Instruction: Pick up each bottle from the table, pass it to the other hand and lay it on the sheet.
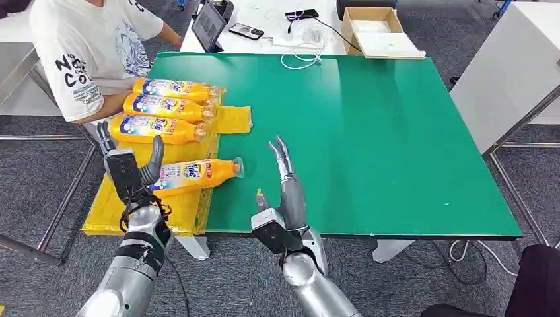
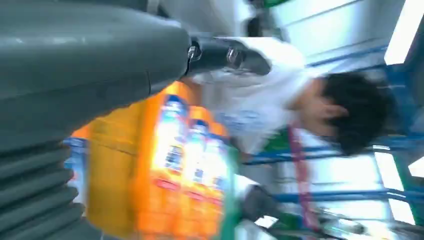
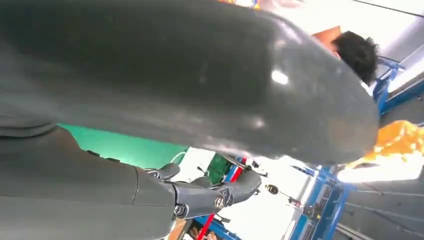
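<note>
Three orange bottles [image 1: 165,105] lie side by side at the back of the yellow sheet [image 1: 112,205], which hangs over the left edge of the green table [image 1: 370,132]. A further orange bottle [image 1: 195,175] lies across the sheet's front part, its cap end over the green top. My left hand [image 1: 129,168] stands just left of this bottle's base with its fingers raised and apart, and I see nothing held in it. My right hand [image 1: 284,191] hovers over the table's front edge, fingers stretched out and empty. In the left wrist view the bottles [image 2: 190,170] are blurred beyond the left hand [image 2: 75,75].
A person in a white shirt [image 1: 86,46] sits at the table's far left corner, close to the sheet. Behind the green top stand a tablet [image 1: 210,25], a phone [image 1: 246,30], cables and a cardboard box [image 1: 376,30]. A white cabinet [image 1: 508,59] stands to the right.
</note>
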Controlling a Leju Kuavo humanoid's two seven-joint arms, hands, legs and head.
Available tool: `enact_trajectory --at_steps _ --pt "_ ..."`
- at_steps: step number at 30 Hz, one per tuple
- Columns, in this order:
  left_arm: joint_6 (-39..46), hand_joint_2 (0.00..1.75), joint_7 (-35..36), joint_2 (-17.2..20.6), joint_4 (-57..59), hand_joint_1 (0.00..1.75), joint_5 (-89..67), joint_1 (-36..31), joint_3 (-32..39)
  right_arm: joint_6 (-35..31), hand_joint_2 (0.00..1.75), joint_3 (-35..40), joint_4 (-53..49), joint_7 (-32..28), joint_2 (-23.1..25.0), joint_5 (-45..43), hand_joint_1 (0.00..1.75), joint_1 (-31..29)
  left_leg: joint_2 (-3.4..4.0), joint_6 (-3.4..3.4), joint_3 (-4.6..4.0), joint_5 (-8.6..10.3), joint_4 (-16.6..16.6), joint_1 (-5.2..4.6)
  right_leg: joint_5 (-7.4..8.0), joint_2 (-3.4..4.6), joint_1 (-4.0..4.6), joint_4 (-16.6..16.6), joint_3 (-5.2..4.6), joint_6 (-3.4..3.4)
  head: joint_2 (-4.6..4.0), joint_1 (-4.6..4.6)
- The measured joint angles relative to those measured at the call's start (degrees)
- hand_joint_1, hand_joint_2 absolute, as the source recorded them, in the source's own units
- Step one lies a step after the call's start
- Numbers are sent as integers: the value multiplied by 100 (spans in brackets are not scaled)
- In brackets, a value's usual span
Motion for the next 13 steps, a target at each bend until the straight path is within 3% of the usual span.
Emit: enact_trajectory --at_steps 10,11,13 --pt "37 175 0 0 -1062 0 59 360 -402 -11 0 9 160 -20 40 18 0 1 5 1 -3 0 0 -3 6 1 -3 -1 -7 2 0 -4" --pt "37 175 0 0 -1092 0 59 367 -406 -11 175 9 168 -20 42 15 0 1 5 1 -3 0 0 -2 6 1 -2 -1 -7 2 0 -2" --pt "37 175 0 -2 -1186 0 107 394 -439 -33 175 9 190 -53 46 7 0 8 5 1 -2 1 0 -2 6 2 -1 -1 -8 2 0 -4"
